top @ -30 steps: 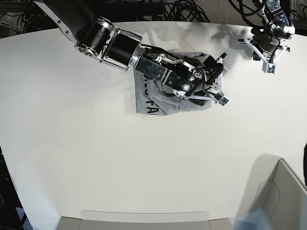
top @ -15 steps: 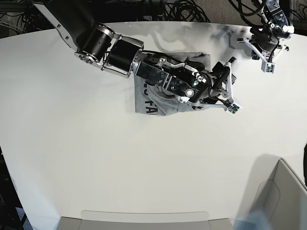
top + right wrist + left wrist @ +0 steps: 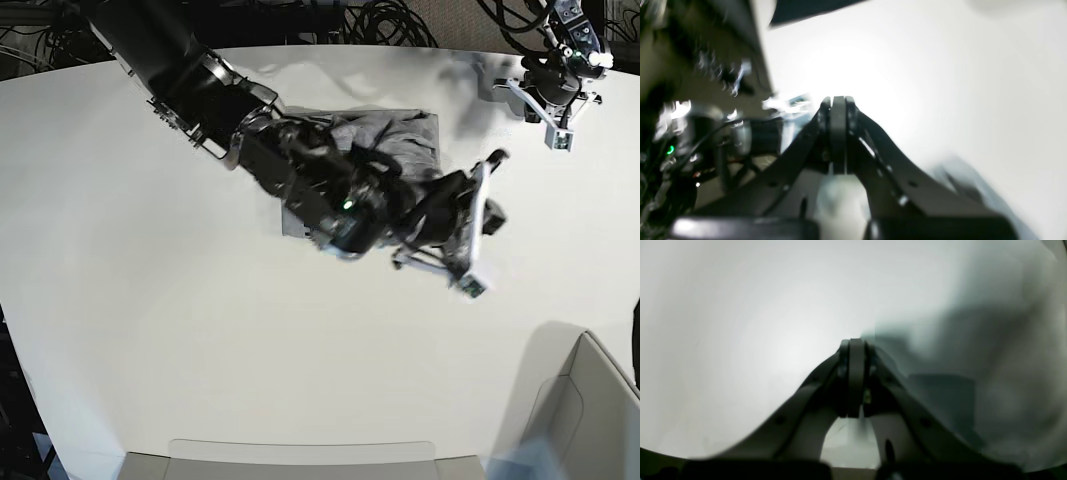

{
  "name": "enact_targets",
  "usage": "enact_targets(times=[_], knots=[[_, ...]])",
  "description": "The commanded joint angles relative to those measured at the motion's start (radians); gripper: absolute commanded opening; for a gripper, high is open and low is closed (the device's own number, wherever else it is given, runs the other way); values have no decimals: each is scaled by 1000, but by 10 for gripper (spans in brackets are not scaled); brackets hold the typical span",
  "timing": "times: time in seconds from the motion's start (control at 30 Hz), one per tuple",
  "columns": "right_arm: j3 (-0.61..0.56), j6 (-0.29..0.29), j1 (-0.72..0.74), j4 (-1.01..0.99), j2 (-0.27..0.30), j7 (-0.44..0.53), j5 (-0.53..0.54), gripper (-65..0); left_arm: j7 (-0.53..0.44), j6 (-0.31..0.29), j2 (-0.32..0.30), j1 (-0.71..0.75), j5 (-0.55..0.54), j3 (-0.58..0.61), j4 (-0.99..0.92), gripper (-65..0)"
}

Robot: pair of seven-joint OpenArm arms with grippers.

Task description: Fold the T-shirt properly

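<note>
On the far half of the round white tabletop [image 3: 150, 300] sits the heather light-grey cotton T-shirt [image 3: 400, 135], bunched into a rough folded block. Most of it is covered by the big black right arm [image 3: 200, 85] reaching across it from the upper left of the base view, so only the top-right part and a sliver at the lower left edge show. Can't make out any lettering from here, the arm is blurry and in the way.

The right gripper [image 3: 482, 225] sticks out past the shirt's right edge, over bare table. In its own wrist view the right gripper [image 3: 838, 110] has both dark fingers pressed flat together with nothing between them. Bright white table is ahead of it, a pale blurry bit of cloth at the bottom right, and smeared cables and robot hardware on the left.

The left gripper [image 3: 560, 105] is well apart from the shirt, up by the far right edge of the table. From its wrist view the left gripper [image 3: 856, 350] is also squeezed closed, holding nothing, pointing at plain table with a soft dark shadow off to the right.

A light-grey plastic bin [image 3: 590, 400] sits at the lower right corner.
</note>
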Motion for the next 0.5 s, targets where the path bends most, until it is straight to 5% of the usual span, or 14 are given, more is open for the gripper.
enact_targets(times=[0.0, 0.07, 0.3, 0.47], knots=[[56, -15, 11, 17, -6, -59, 34, -650, -11, 2, -11, -1, -10, -3, 18, -650], [124, -57, -35, 62, 39, -141, 35, -650, -11, 2, -11, -2, -10, -3, 18, -650], [121, -209, -171, 120, 201, -184, 100, -650, -11, 2, -11, -10, -7, -3, 16, -650], [127, -224, -236, 157, 258, -184, 127, -650, -9, 2, -11, -12, -7, 26, 16, -650]])
